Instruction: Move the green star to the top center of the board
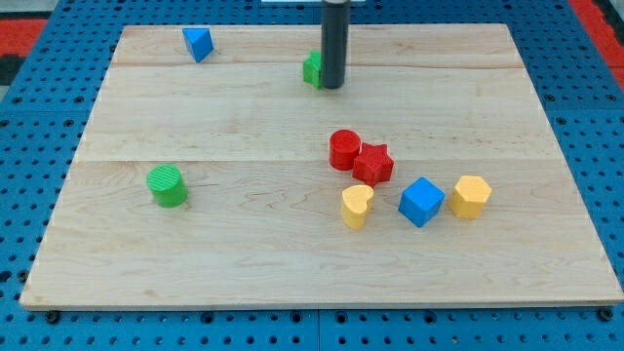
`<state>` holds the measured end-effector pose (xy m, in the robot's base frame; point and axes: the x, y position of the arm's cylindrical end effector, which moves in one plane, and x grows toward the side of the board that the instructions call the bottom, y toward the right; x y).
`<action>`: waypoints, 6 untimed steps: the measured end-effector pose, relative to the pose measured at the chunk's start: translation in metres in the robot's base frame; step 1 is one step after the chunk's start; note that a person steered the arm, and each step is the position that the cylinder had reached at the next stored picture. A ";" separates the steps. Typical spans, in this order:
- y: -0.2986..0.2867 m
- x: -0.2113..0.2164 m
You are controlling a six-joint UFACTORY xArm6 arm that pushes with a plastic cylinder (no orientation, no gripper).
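- Blue perforated tabletop [29, 117] surrounds a pale wooden board [244, 117] that fills most of the view; a red strip shows at the view's top corners.
- Dark rod [334, 39] descends from the view's top edge, just right of centre; my tip [333, 87] rests on the board near its top edge.
- No jaws are fitted to this arm (the rod ends plainly), so no clenched or released state applies.
- Green star [312, 68], the task's thing, sits at the top centre of the board, touching the rod's left side; the rod hides its right part, so the star shape cannot be confirmed.
- Blue cube [421, 201] lies in the lower right area, between the yellow heart [357, 205] on its left and the yellow hexagonal block [470, 195] on its right; all three are near one another but apart.
- Red star [373, 163] sits just above the yellow heart and touches the red cylinder [343, 149] at its upper left.
- Green cylinder [167, 185] stands alone on the left half of the board, well apart from the other blocks.
- Small blue block [197, 43] (shape unclear, possibly wedge-like) lies near the board's top left corner, well left of my tip.
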<state>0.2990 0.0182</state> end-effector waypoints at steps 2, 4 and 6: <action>-0.010 0.016; -0.028 -0.023; 0.005 0.010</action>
